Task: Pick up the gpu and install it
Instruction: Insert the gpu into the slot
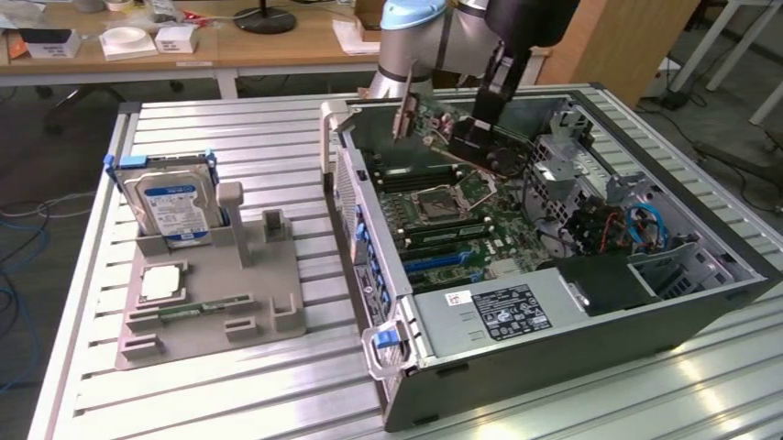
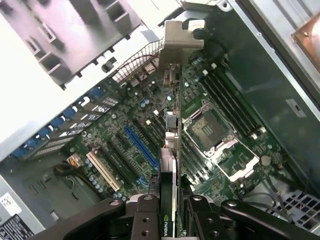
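The gpu [image 1: 428, 115] hangs tilted above the far end of the open computer case [image 1: 551, 330], its silver end bracket [image 1: 402, 117] pointing toward the exterior view's left. My gripper [image 1: 483, 133] is shut on the card near its black cooler. In the wrist view the gpu [image 2: 170, 145] appears edge-on, running from between my fingers [image 2: 142, 217] out to its bracket [image 2: 182, 35]. Below it lies the motherboard [image 2: 115, 130] with a blue expansion slot [image 2: 137, 145]. The card is clear of the slots, not touching the board.
A grey fixture [image 1: 263, 293] on the slatted table at the exterior view's left holds a hard drive [image 1: 171, 206], a processor chip [image 1: 159, 282] and a memory stick [image 1: 183, 313]. Inside the case are the processor socket [image 1: 435, 203], cables [image 1: 636, 225] and a power supply [image 1: 514, 312].
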`<action>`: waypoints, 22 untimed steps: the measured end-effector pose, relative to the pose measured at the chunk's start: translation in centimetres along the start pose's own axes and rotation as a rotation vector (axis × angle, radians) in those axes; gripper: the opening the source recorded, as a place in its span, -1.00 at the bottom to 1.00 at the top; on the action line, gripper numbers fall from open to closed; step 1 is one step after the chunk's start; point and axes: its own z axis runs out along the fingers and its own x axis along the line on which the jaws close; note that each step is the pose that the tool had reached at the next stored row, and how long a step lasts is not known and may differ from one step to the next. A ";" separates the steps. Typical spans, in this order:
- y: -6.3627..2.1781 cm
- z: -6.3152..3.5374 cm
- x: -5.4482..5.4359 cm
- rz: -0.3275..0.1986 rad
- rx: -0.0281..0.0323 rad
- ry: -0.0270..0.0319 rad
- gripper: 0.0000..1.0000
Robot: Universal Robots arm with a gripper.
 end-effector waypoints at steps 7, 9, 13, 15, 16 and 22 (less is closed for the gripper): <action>-0.01 0.20 0.0 -0.124 -0.0019 0.0070 -0.48; -0.02 0.30 0.0 -0.160 -0.0024 0.0090 -0.48; -0.05 0.54 0.0 -0.224 -0.0034 0.0126 -0.48; -0.06 0.62 0.0 -0.249 -0.0028 0.0135 -0.48; -0.07 0.64 0.0 -0.259 0.0017 0.0112 -0.48; -0.08 0.76 0.0 -0.316 0.0492 -0.0168 -0.48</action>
